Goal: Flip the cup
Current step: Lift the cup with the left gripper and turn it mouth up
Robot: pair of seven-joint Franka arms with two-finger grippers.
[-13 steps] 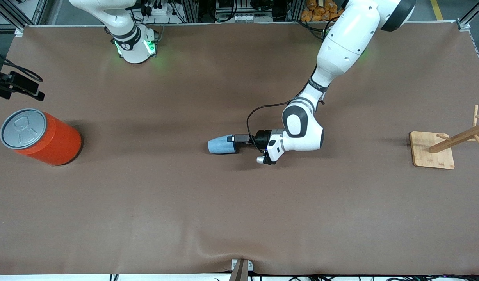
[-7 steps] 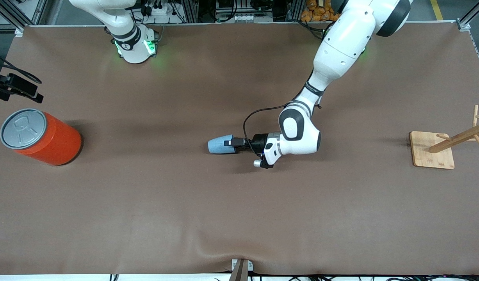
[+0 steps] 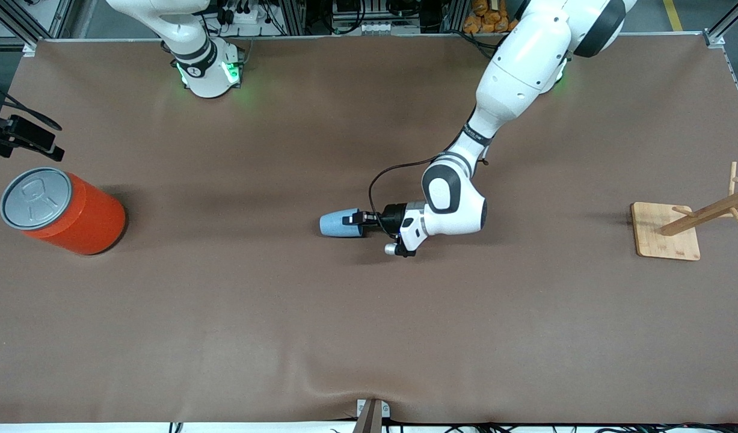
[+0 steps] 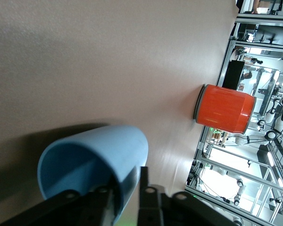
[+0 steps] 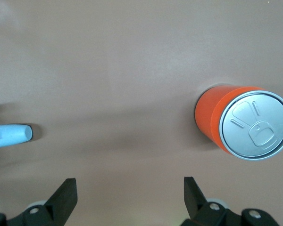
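Cup (image 3: 338, 224) lies on its side mid-table (image 3: 369, 337), rim end in the left pincer (image 3: 358, 220), one finger inside, one outside. Can (image 3: 62, 210) stands upright at the right arm's end, well apart from cup. Wooden rack (image 3: 687, 225) at the left arm's end. Right pincer (image 5: 127, 197) open, over table near can.

An orange can (image 3: 65, 210) stands at the right arm's end; a wooden rack (image 3: 693, 224) at the left arm's.

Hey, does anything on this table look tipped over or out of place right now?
Yes: the small light-blue plastic cup lies on its side mid-table, its rim between the closing fingers of the left pincer. The large orange can stands upright.
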